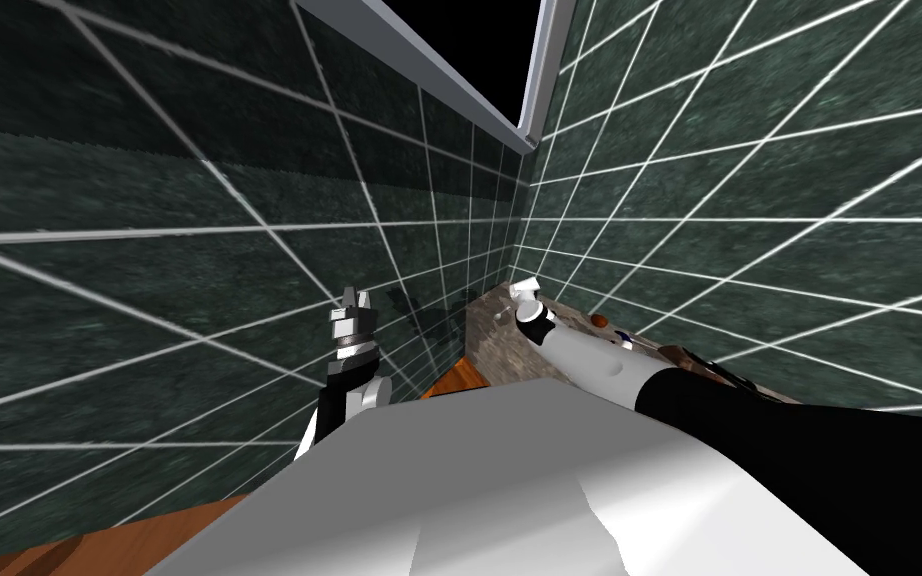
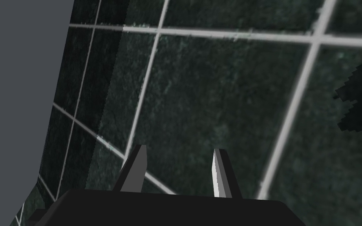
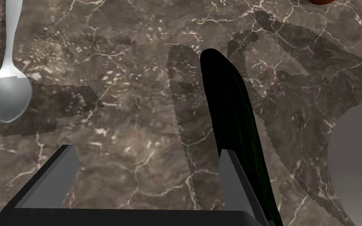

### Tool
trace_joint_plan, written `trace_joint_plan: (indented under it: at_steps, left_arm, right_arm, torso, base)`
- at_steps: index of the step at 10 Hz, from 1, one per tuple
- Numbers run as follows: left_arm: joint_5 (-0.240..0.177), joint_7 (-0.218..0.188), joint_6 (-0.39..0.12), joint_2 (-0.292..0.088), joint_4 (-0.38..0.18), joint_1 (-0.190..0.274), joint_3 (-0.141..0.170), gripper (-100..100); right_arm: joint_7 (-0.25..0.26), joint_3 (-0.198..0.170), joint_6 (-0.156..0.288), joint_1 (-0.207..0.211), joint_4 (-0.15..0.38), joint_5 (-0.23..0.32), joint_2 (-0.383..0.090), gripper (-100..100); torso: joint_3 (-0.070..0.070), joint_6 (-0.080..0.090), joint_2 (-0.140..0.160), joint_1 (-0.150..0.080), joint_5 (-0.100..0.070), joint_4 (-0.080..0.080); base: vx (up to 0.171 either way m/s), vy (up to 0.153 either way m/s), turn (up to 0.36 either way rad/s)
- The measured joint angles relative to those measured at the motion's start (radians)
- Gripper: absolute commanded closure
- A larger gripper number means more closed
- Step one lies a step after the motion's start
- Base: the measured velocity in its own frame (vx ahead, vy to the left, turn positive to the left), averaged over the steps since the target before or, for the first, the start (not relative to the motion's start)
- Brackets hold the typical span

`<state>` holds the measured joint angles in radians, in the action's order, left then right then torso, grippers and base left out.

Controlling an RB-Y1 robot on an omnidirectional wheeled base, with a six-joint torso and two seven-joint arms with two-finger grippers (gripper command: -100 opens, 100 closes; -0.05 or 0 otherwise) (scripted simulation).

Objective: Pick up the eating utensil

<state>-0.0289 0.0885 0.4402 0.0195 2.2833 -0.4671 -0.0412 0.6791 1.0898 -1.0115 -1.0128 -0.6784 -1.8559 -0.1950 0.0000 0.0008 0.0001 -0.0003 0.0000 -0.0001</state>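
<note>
One spoon [image 3: 10, 92] lies apart from the right end effector [image 3: 147, 149], fingers spread wide.

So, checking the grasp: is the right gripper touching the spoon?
Apart. The right wrist view shows the spoon lying beside the open right gripper, bare counter between them.

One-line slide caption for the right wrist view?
Open right hand above marbled counter; spoon off to one side, dark elongated object alongside.
</note>
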Motion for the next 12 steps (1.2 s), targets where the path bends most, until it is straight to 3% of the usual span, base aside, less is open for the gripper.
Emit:
trace_joint_plan:
  at_steps: [2, 10, 12]
  left_arm:
    - [0.0, 0.0, 0.0, 0.0, 0.0, 0.0, 0.0, 0]
    - [0.0, 0.0, 0.0, 0.0, 0.0, 0.0, 0.0, 0]
    - [0.0, 0.0, 0.0, 0.0, 0.0, 0.0, 0.0, 0]
  right_arm:
    - [0.005, 0.047, -0.035, -0.031, 0.022, -0.058, 0.016, -100]
    - [-0.006, 0.142, -0.095, -0.105, 0.155, -0.181, -0.002, -100]
    - [-0.033, 0.173, -0.115, -0.141, 0.235, -0.217, -0.028, -100]
  torso:
    - [0.0, 0.0, 0.0, -0.001, 0.0, 0.0]
    - [0.0, 0.001, 0.0, 0.0, 0.0, 0.0]
    - [0.0, 0.0, 0.0, -0.001, 0.0, 0.0]
  base:
    - [0.004, -0.017, 0.014]
    - [0.002, -0.015, 0.024]
    - [0.008, -0.031, 0.039]
